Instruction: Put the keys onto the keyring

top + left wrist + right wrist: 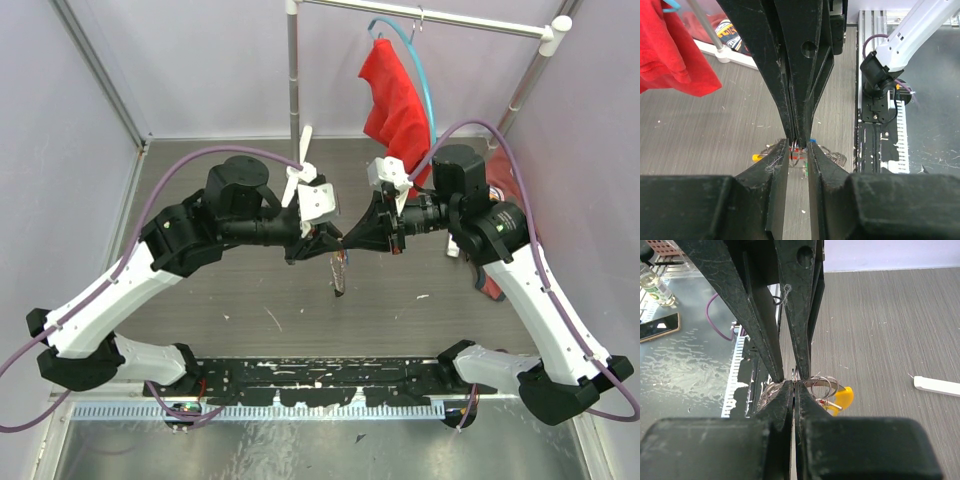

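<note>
Your right claw has its fingers pressed flat together. The keyring comes out of their tips as thin silver loops, so it is pinched there. A yellow-headed key hangs just beside and below those loops.

Your left claw meets the right one tip to tip from the other side. Its fingers stand slightly apart, straddling the right claw's tips, with coloured bits of the keys showing between them. You cannot tell whether they press on anything.

From above, the bunch hangs under the two meeting tips, over the middle of the desk. Further out, a white strip lies on the desk, well apart from the bunch. At the back, a red cloth hangs on a light-blue hanger from the rail.
</note>
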You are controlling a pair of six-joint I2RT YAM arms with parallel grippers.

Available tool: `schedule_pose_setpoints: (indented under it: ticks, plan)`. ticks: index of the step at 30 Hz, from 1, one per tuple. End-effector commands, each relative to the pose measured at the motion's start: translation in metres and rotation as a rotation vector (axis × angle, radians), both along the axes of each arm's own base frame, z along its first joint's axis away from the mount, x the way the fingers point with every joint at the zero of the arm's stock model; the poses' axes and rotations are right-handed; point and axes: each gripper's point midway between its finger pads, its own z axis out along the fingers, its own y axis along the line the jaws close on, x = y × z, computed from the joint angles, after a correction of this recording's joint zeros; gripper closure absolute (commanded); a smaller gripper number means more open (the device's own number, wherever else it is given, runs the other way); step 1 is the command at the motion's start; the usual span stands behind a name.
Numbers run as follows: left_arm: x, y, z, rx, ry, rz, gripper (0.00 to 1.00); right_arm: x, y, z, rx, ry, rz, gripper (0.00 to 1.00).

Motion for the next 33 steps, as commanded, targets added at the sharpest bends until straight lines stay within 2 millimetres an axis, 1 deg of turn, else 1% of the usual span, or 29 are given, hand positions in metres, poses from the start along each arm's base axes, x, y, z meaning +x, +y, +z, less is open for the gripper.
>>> schedule_pose_setpoints:
  ticks: [1, 3, 6, 9, 12, 13, 15, 16, 18, 19, 20, 21, 24, 25, 26, 28, 30, 31, 32, 33]
  plan:
    - [0.0, 0.002, 0.003, 0.005, -0.005, -0.001, 0.72, -0.007, 0.0, 0.029, 0.063, -0.094, 0.024, 0.99]
    - [0.0, 0.002, 0.003, 0.006, -0.006, 0.0, 0.76, -0.008, 0.0, 0.029, 0.066, -0.091, 0.028, 0.99]
    - [0.0, 0.003, 0.004, 0.004, -0.01, 0.002, 0.91, -0.007, 0.0, 0.029, 0.065, -0.09, 0.028, 0.99]
    - [0.001, 0.003, 0.005, -0.002, -0.015, 0.004, 0.99, -0.007, 0.001, 0.028, 0.064, -0.084, 0.029, 0.99]
    - [0.001, 0.003, 0.007, -0.005, -0.018, 0.006, 1.0, -0.006, 0.001, 0.027, 0.061, -0.084, 0.022, 0.99]
    - [0.001, 0.004, 0.008, -0.007, -0.02, 0.011, 1.0, -0.006, 0.0, 0.027, 0.061, -0.086, 0.019, 0.96]
    - [0.004, 0.005, 0.008, -0.009, -0.027, 0.025, 1.0, -0.005, 0.0, 0.03, 0.068, -0.095, 0.012, 0.79]
    - [0.006, 0.007, 0.009, -0.012, -0.033, 0.042, 1.0, -0.005, 0.0, 0.033, 0.076, -0.105, 0.004, 0.73]
    - [0.017, 0.008, 0.009, -0.024, -0.044, 0.106, 1.0, -0.001, -0.002, 0.038, 0.088, -0.116, -0.041, 0.66]
    - [0.023, 0.014, 0.012, -0.036, -0.056, 0.157, 1.0, 0.004, -0.004, 0.04, 0.093, -0.126, -0.087, 0.64]
    - [0.023, 0.02, 0.017, -0.062, -0.071, 0.18, 1.0, 0.012, -0.006, 0.039, 0.093, -0.127, -0.146, 0.62]
    - [0.023, 0.022, 0.019, -0.083, -0.074, 0.189, 1.0, 0.015, -0.008, 0.042, 0.105, -0.134, -0.184, 0.61]
    - [0.024, 0.023, 0.021, -0.146, -0.063, 0.205, 1.0, 0.021, -0.011, 0.046, 0.145, -0.115, -0.256, 0.6]
    - [0.023, 0.024, 0.022, -0.163, -0.061, 0.208, 1.0, 0.021, -0.011, 0.047, 0.159, -0.101, -0.267, 0.6]
    - [0.022, 0.024, 0.018, -0.17, -0.057, 0.208, 1.0, 0.024, -0.011, 0.049, 0.172, -0.087, -0.287, 0.6]
    - [0.022, 0.027, 0.021, -0.223, -0.062, 0.221, 1.0, 0.03, -0.011, 0.048, 0.198, -0.035, -0.338, 0.6]
    - [0.02, 0.03, 0.026, -0.304, -0.06, 0.231, 1.0, 0.029, -0.007, 0.045, 0.226, 0.029, -0.333, 0.6]
    - [0.019, 0.031, 0.033, -0.359, -0.067, 0.232, 1.0, 0.027, -0.004, 0.049, 0.258, 0.04, -0.315, 0.6]
    - [0.017, 0.032, 0.036, -0.398, -0.065, 0.23, 1.0, 0.023, -0.001, 0.045, 0.267, 0.089, -0.29, 0.6]
    - [0.015, 0.034, 0.039, -0.436, -0.066, 0.229, 1.0, 0.019, 0.002, 0.047, 0.296, 0.111, -0.262, 0.59]
